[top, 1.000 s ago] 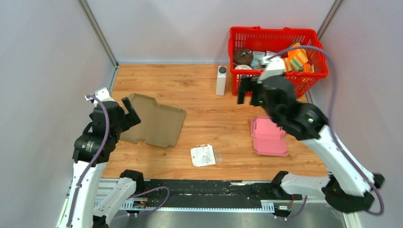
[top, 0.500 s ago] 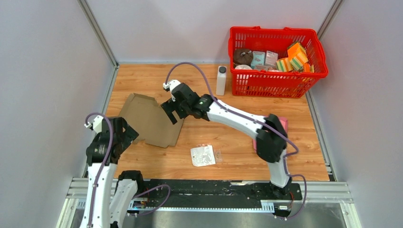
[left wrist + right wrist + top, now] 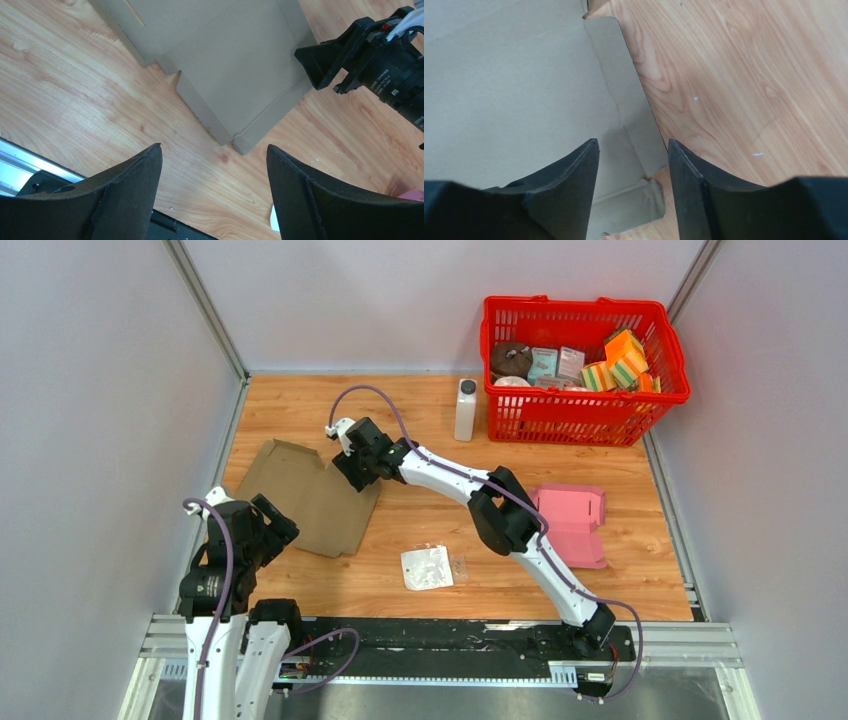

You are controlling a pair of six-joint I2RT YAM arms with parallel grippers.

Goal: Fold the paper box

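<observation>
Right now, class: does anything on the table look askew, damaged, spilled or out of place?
Nothing spilled or torn. The brown cardboard blank lies flat but skewed to the table edges, one edge flap looks lifted beneath the right end effector. A small plastic bag lies loose, apart from it.

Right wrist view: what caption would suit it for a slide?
Right pincer poised over the edge flap of a flat cardboard box on wooden table.

red basket (image 3: 560, 422), white bottle (image 3: 465, 412), plastic packet (image 3: 427, 567)
</observation>
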